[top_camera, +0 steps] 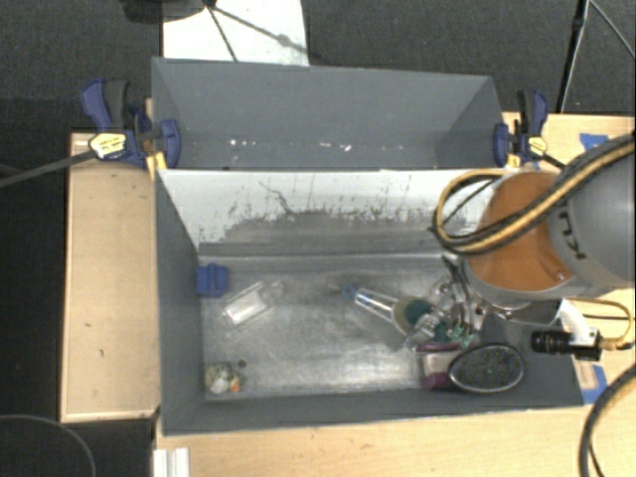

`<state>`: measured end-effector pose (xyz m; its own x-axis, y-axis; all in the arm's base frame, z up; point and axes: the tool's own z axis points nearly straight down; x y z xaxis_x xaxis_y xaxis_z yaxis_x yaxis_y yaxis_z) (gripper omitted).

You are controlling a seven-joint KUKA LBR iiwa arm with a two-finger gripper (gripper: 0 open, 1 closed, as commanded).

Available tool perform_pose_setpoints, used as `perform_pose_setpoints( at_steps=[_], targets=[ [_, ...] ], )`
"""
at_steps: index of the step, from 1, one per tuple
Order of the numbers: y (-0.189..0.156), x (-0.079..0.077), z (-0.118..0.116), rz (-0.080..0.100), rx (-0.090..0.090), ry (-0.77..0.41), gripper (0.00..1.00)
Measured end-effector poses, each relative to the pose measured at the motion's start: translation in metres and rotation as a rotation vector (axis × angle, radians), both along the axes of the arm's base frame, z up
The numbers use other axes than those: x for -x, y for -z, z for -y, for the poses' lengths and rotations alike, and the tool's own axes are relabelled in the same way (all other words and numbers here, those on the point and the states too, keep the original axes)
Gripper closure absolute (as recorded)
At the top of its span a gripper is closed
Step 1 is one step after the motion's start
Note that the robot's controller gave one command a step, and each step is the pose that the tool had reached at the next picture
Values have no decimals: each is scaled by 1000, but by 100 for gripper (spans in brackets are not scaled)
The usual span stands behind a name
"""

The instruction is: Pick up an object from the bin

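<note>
The pincer (449, 318) sits low in the lower right of the scratched grey metal bin (308, 351), over a small heap: a teal rounded piece (415, 314) nearest it, a clear glassy tube (373, 303) slanting up-left, a purple block (434, 364) and a dark speckled oval disc (485, 368). The heap clutters the view, so I cannot tell whether the pincer is spread or pinching. Well apart at the left lie a blue block (212, 280), a clear plastic piece (248, 303) and a small, seemingly mottled ball (224, 377).
</note>
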<state>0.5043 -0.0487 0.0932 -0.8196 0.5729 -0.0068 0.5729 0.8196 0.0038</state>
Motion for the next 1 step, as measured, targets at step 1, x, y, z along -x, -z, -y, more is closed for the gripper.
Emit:
perform_pose_setpoints(
  at_steps=[1],
  targets=[
    [-52, -2, 0, -2, 0, -7, 100]
  ],
)
